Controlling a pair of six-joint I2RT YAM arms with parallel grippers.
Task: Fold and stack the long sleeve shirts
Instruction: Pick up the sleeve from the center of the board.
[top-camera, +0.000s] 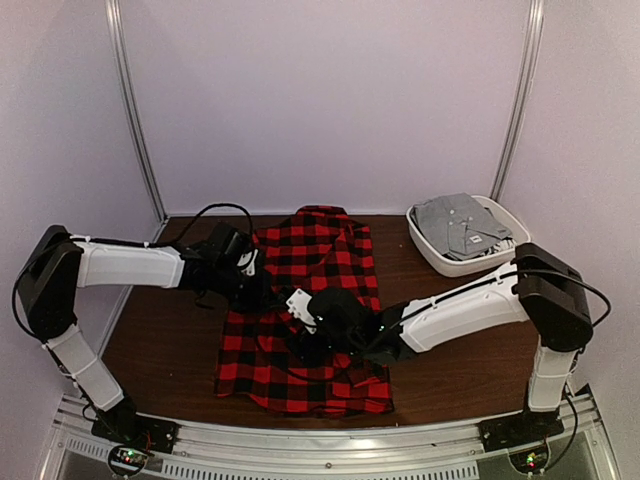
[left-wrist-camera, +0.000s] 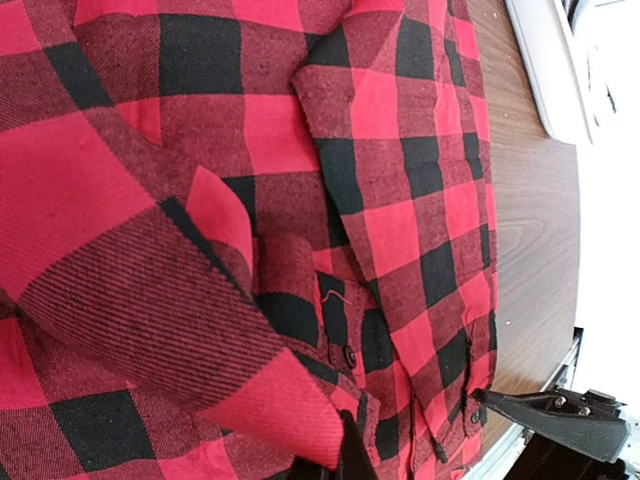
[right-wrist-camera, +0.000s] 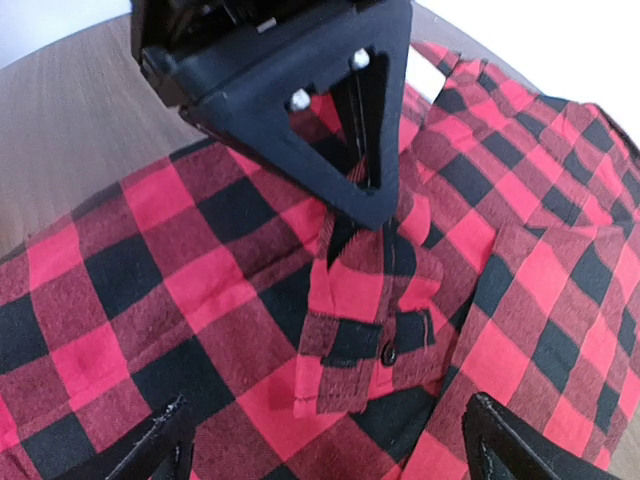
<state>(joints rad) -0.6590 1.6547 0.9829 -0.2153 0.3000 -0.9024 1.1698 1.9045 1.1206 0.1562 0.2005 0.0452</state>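
A red-and-black flannel shirt (top-camera: 322, 250) lies spread in the middle of the dark wooden table (top-camera: 460, 345). Its collar points toward the back wall and its hem lies toward the arm bases. Both arms reach in over it and meet above the left half of the cloth.

The left gripper (right-wrist-camera: 365, 212) comes in from the left side, and its jaws are clenched on the shirt's sleeve cuff (right-wrist-camera: 370, 330). In the right wrist view the cuff hangs in a short fold from the black tip. It has a dark button (right-wrist-camera: 388, 353) near its end, and it drapes down over the checked fabric beneath.

The right gripper (right-wrist-camera: 325, 410) hovers just in front of that pinched cuff, facing it. Its jaws are released and stand wide apart, one finger on each side of the cuff with nothing between them. I cannot tell whether the fingertips (right-wrist-camera: 170, 435) touch the cloth below.

At the far right corner of the table sits a white basket (top-camera: 437, 258). It holds grey folded clothes (top-camera: 462, 222) and stands well apart from the flannel shirt.
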